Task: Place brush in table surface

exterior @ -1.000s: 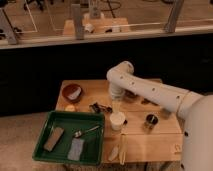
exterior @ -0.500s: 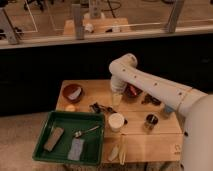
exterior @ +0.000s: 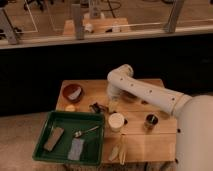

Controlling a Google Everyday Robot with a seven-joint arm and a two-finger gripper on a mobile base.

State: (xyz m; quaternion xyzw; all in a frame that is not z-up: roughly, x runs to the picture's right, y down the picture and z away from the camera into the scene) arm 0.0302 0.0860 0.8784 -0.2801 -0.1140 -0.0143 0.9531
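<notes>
We see the white arm (exterior: 145,92) reach in from the right over the light wooden surface (exterior: 145,142), bend at its elbow above the far half and turn downward. The end effector (exterior: 112,104) hangs at its tip, low over the middle of the surface and just behind the white cup (exterior: 116,121). Its fingers stand wide apart and we see nothing held between them.

The brush (exterior: 96,107) lies on the surface just left of the end effector, a small dark shape between the red-brown bowl (exterior: 73,92) and the cup. The end effector does not touch it, and we cannot tell which way its handle points.

A small yellowish object (exterior: 70,107) sits left of the brush, near the bowl. 1 dark cup (exterior: 150,120) stands to the right of the white one. Pale utensils (exterior: 119,149) lie at the near edge. The green tray (exterior: 75,115) covers the near left corner and holds a silver spoon (exterior: 86,132), a brown block (exterior: 54,138) and a grey cloth (exterior: 76,148).
</notes>
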